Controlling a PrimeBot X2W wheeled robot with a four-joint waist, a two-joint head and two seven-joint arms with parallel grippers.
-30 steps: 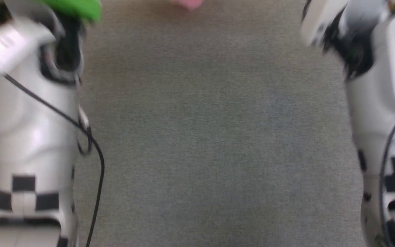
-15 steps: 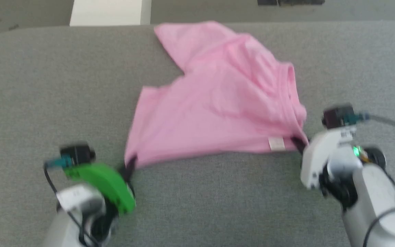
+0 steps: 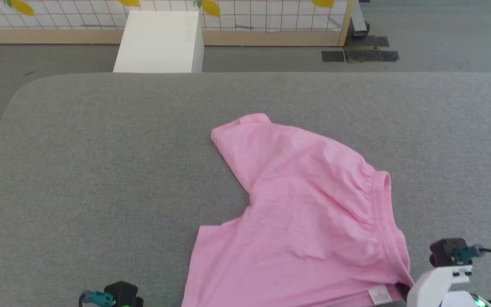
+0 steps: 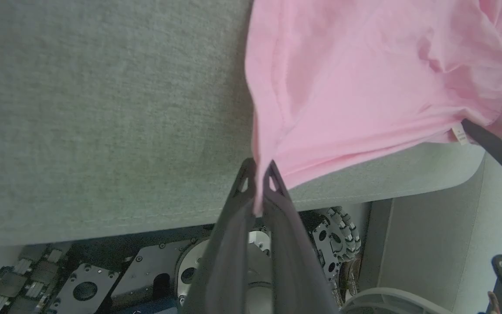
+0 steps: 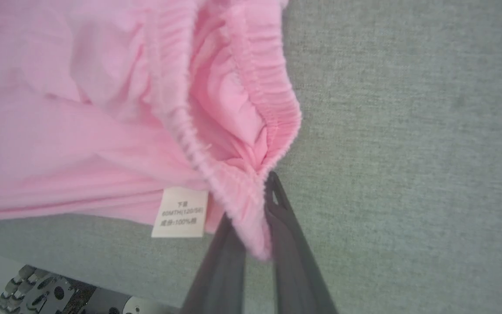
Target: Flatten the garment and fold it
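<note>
Both claws (image 4: 259,169) (image 5: 257,198) pinch garment (image 3: 309,213) by table (image 3: 100,170) edge (room leftward).

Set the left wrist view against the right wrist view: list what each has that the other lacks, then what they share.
Left wrist view, not the right: the left gripper shut on a hem corner of the garment, and the rounded corner of the table.
Right wrist view, not the left: the gathers of the waistband close up, gaping open, and lettering on the tag.
Both: the pink garment, its white tag, the right gripper shut on the waistband, and the grey table.
</note>
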